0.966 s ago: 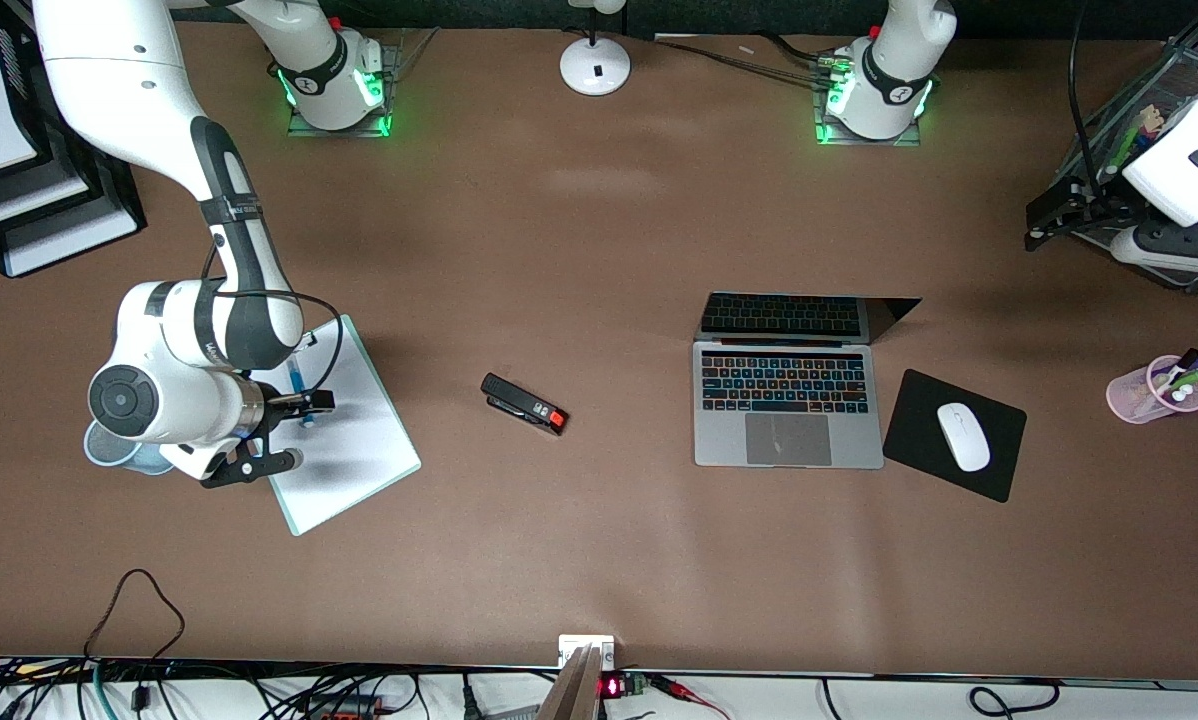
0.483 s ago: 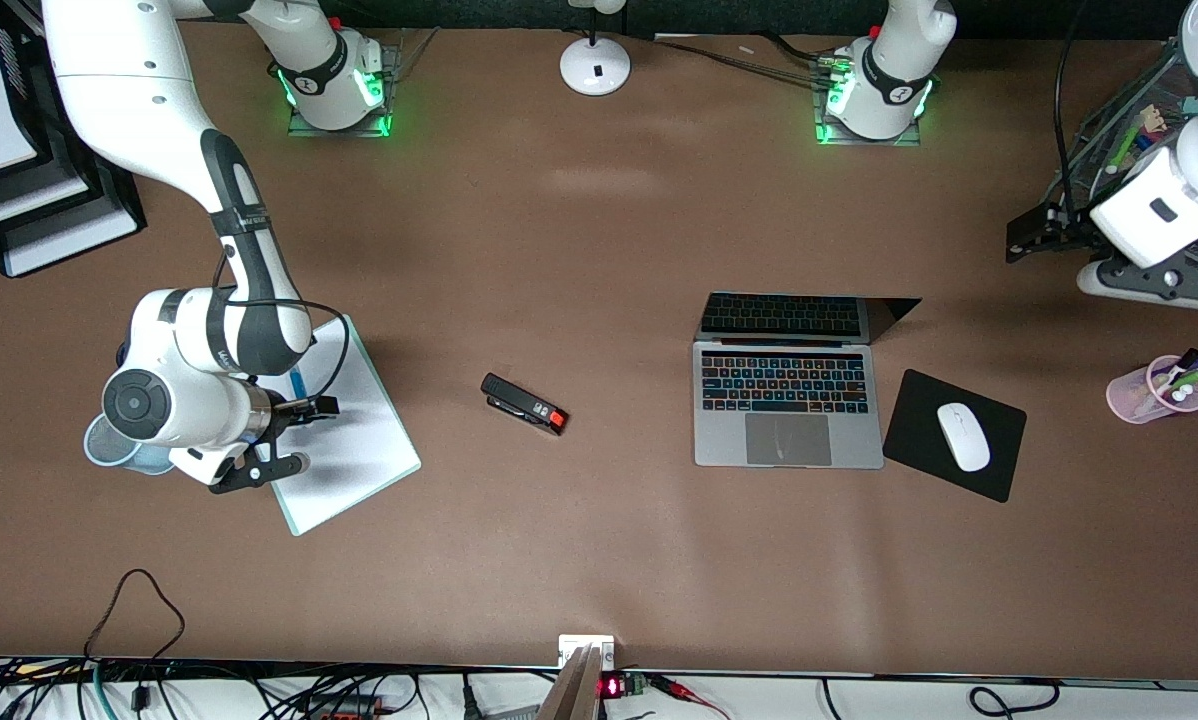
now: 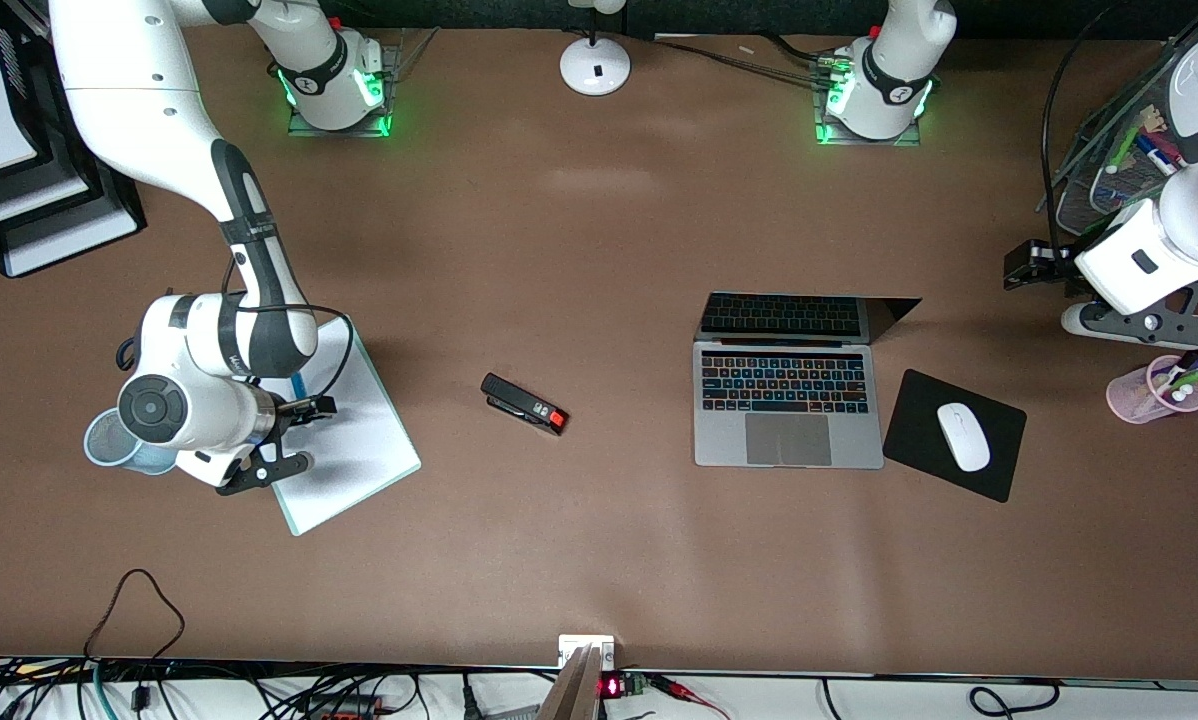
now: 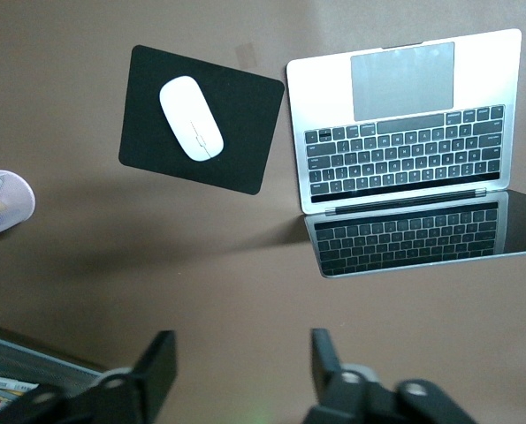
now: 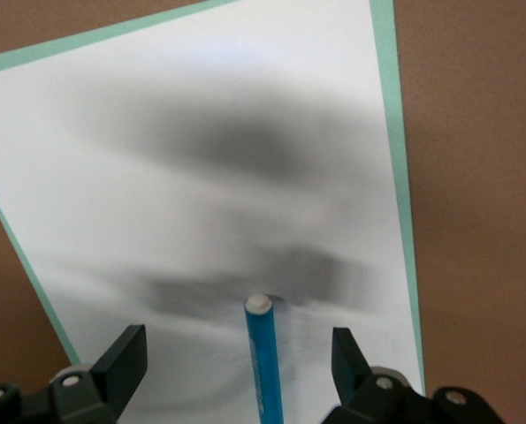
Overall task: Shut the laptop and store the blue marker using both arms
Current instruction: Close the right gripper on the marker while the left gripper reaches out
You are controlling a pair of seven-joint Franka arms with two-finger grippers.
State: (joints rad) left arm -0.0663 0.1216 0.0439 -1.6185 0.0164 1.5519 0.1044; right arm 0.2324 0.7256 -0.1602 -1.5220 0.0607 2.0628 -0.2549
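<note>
Front view: laptop (image 3: 787,405) open on the table, screen up, keys lit; taken as the landmark below
Left gripper (image 3: 1094,300): in the air toward the left arm's end of the table from the laptop, above the table near the pink cup (image 3: 1156,391); left wrist view shows its fingers (image 4: 156,375) apart with nothing between them, laptop (image 4: 404,124) and mouse pad (image 4: 201,119) well below
Right gripper (image 3: 289,435): well away from the laptop toward the right arm's end, low over the white sheet (image 3: 354,450); fingers (image 5: 125,353) spread on either side of the marker, not touching it
Marker (image 5: 263,353): lying flat on the sheet (image 5: 201,159) between the right fingers, pale end pointing away from the wrist; in the front view only a sliver of blue (image 3: 299,383) shows by the right wrist
Other things: stapler (image 3: 524,403) on bare table between sheet and laptop; mouse (image 3: 962,436) on its pad just beside the laptop; blue cup (image 3: 109,445) partly under the right wrist
Done: nothing as far as the pictures show; lid up, marker not lifted
Left: close on the marker, lift it, carry it to storage; bring the left gripper to the lid and fold it down
Judgement: very early, both arms in approach; right arm is nearer to a grasp than the left is to the lid
</note>
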